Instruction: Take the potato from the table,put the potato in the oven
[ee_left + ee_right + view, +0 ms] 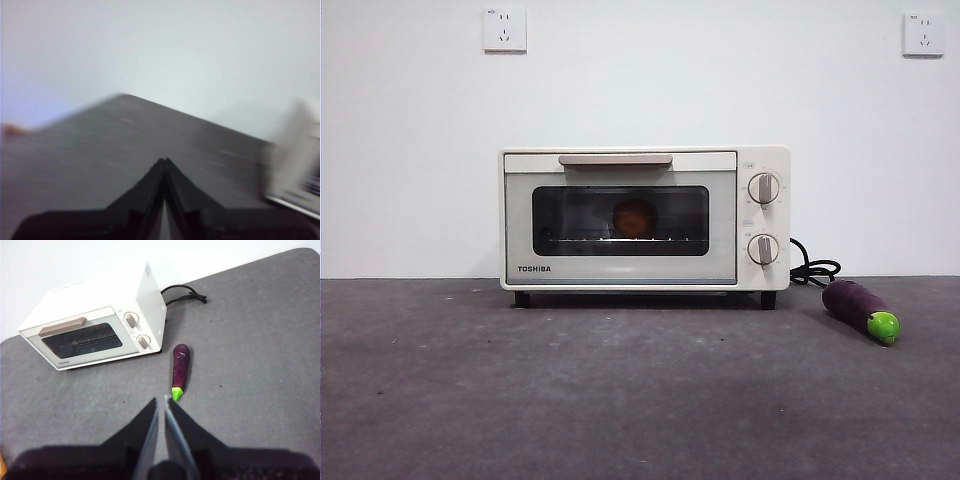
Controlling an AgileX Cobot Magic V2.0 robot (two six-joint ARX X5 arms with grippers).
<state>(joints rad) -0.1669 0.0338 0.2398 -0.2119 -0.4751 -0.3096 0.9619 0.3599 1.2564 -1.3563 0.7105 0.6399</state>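
Orange-brown, the potato (pixel 634 217) is seen through the shut oven (pixel 620 268) door on the worktop (pixel 620 400); little can go wrong unless an arm knocks the oven. Left end effector (pixel 164 162) is closed, empty, blurred. Right end effector (pixel 161 402) is raised, nearly closed, empty, well away from the eggplant (pixel 180 365).

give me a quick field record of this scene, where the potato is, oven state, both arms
potato: inside the oven, on the rack, seen through the glass
oven: door shut, standing on the table
eggplant: lying on the table beside the oven's knob side, apart from it
left gripper: jaws shut, empty, above the table
right gripper: jaws shut, empty, raised well away from the eggplant's green tip
task: potato looks placed
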